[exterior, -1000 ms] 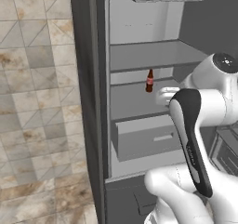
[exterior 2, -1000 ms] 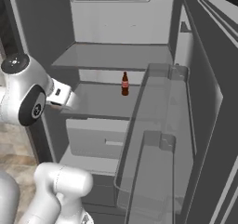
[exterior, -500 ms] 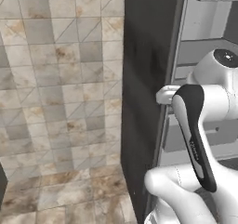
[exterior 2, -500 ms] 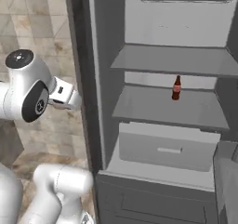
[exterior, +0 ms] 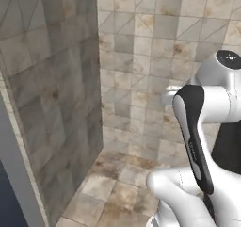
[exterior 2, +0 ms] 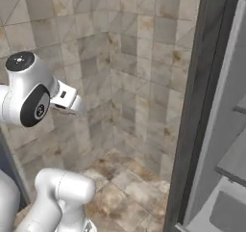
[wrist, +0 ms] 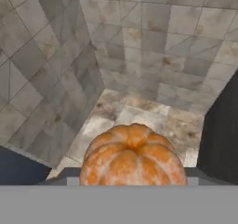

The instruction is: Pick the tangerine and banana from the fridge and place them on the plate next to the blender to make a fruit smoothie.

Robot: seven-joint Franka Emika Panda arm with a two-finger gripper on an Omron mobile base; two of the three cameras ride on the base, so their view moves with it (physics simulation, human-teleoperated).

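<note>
Tangerine [wrist: 133, 155]: sits low in the hand view, right at the tool [wrist: 133, 172], dark finger parts flanking it on both sides.
Tool: clamped on the tangerine, held above the tiled floor [wrist: 139, 118].
Fridge [exterior 2: 211, 106]: dark edge to the tangerine's right; pale interior shelves visible.
Tiled wall [exterior: 155, 56]: beyond the tangerine.

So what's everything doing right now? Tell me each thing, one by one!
tangerine: held in the gripper, up off the floor, whole and peeled.
gripper: closed on the tangerine, facing a tiled corner of the room.
fridge: door open, pale shelves and a drawer showing at the right edge of the right base view.
</note>
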